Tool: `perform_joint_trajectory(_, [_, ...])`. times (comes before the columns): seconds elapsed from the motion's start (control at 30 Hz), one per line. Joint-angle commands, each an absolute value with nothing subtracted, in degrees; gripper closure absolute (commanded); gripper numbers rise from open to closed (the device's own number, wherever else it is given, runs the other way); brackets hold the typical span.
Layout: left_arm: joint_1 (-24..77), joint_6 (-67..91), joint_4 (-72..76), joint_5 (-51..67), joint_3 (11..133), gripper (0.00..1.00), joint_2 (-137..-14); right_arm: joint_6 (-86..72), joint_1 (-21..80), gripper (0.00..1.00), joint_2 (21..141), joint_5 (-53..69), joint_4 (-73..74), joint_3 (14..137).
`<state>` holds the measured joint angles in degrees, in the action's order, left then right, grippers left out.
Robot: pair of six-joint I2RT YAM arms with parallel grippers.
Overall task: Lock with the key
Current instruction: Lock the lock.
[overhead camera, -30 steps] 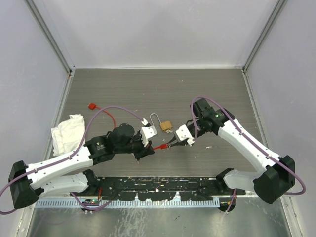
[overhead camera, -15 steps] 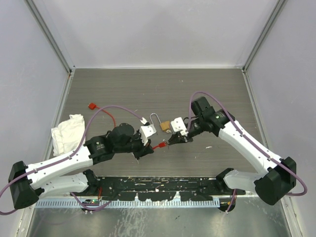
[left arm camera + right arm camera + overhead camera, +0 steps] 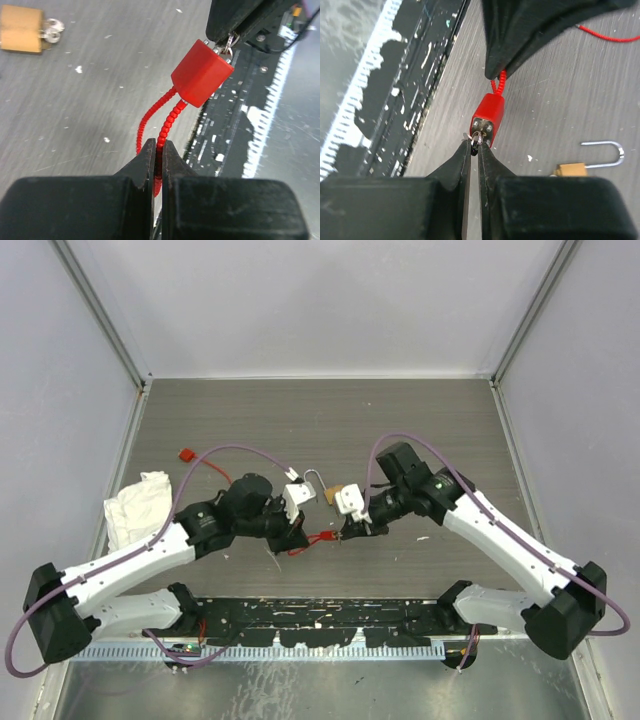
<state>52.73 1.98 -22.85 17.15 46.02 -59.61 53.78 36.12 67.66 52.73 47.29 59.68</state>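
A small red lock (image 3: 202, 72) with a beaded red cable loop (image 3: 167, 125) hangs well above the table between both grippers. My left gripper (image 3: 158, 145) is shut on the cable, below the lock body. My right gripper (image 3: 474, 142) is shut on the key (image 3: 476, 140), whose silver ring shows at the end face of the red lock (image 3: 488, 117). From above, the red lock (image 3: 322, 537) sits between the left gripper (image 3: 297, 545) and the right gripper (image 3: 345, 531). The key blade is hidden.
A brass padlock (image 3: 333, 493) with its shackle (image 3: 605, 150) open lies just beyond the grippers, small silver keys (image 3: 51, 30) at its side. A white cloth (image 3: 135, 508) and a red tag (image 3: 185, 454) lie at the left. A black strip (image 3: 320, 615) runs along the near edge.
My right gripper has swung left and closed its jaws on the key at the red lock. The left arm has shifted slightly back, still holding the cable.
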Motion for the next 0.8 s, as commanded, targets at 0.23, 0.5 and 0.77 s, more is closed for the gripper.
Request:
perform_joint_trajectory(0.23, [46.09,6.48,-20.65,46.08,48.16,1.00,-66.28,63.31,38.47,0.99,64.34,47.61,54.56,61.86])
perform_joint_trajectory(0.5, [46.42,1.03,-26.21,23.80,48.54,1.00,-61.44,53.03,24.59,0.99,78.77,72.18,70.33,67.57])
perform_joint_trajectory(0.77, [54.23,-2.71,-25.69,10.69,47.73,1.00,-59.59,57.07,24.34,0.99,81.69,71.18,72.92,68.27])
